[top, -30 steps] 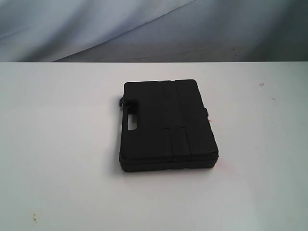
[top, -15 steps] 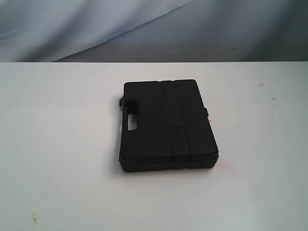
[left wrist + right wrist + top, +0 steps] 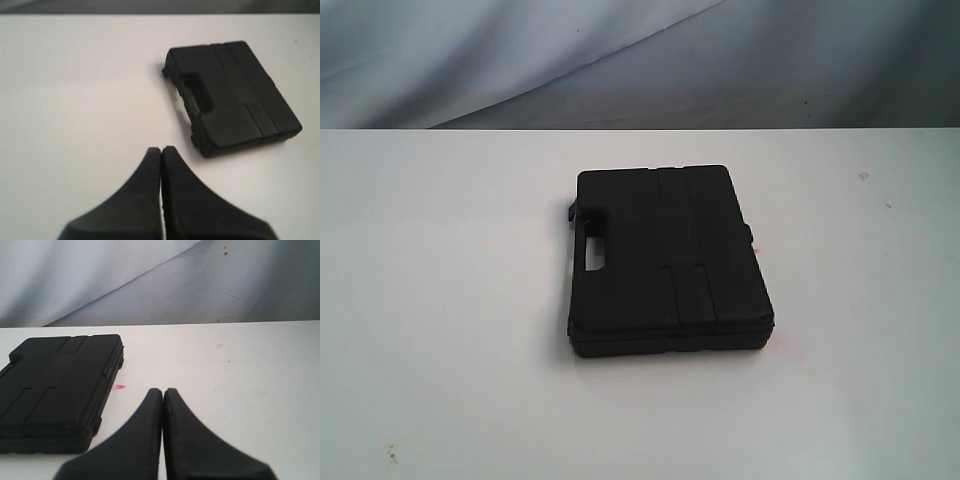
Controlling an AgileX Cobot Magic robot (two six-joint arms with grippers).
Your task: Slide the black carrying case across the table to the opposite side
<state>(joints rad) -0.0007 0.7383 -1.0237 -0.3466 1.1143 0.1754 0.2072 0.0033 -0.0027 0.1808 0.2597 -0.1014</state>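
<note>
The black carrying case lies flat and closed near the middle of the white table, its handle cut-out facing left. Neither arm shows in the exterior view. In the left wrist view the case sits well beyond my left gripper, whose fingers are pressed together on nothing. In the right wrist view the case lies off to one side of my right gripper, also shut and empty, with bare table between them.
A grey-blue cloth backdrop hangs behind the table's far edge. A small red mark lies on the table beside the case. Faint specks dot the right part of the table.
</note>
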